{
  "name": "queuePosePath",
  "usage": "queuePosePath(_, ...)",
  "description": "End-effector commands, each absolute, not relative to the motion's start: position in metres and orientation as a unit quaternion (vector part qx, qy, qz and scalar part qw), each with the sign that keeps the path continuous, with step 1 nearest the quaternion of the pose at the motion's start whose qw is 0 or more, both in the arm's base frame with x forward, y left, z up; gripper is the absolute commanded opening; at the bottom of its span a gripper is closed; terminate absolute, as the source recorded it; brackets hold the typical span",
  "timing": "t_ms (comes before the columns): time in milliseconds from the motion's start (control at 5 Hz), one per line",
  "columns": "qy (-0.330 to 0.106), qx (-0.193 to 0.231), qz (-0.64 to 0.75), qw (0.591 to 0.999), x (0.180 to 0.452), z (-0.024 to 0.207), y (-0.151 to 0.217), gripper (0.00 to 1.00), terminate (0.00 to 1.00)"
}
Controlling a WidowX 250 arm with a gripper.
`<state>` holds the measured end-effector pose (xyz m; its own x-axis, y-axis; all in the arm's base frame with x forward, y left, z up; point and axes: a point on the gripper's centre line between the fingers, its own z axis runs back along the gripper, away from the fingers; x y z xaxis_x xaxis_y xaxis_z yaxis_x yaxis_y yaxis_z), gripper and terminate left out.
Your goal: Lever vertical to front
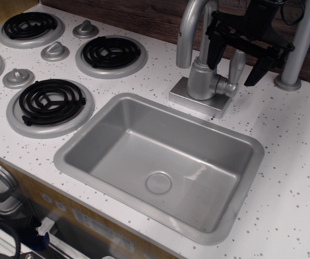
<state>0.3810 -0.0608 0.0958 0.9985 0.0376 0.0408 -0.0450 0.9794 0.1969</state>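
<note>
The lever (236, 63) is a short silver-grey bar standing about upright on a side pivot of the faucet body (202, 78), behind the sink. The tall curved spout (190, 27) rises to its left. My black gripper (232, 71) comes in from the top right and is open. One finger hangs on the left of the lever and the other on its right, so the lever stands between them. I cannot tell if either finger touches it.
The grey sink basin (90, 121) lies in front of the faucet in a white speckled counter. Black coil burners (111, 52) and small grey conical knobs (55, 51) are at the left. A grey post (300, 43) stands at the right, beside a dark wooden back wall.
</note>
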Motion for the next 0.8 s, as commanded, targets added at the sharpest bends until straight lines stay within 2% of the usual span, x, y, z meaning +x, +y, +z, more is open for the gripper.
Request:
queuePosePath(0,-0.018,0.099,0.021,0.995,0.381,0.096,-0.061,1.00,0.00)
queuePosePath(400,-0.103,0.124,-0.016,0.987,0.395,0.131,-0.066,1.00,0.00)
queuePosePath(600,-0.162,0.112,-0.017,0.980,0.404,0.136,-0.069,1.00,0.00)
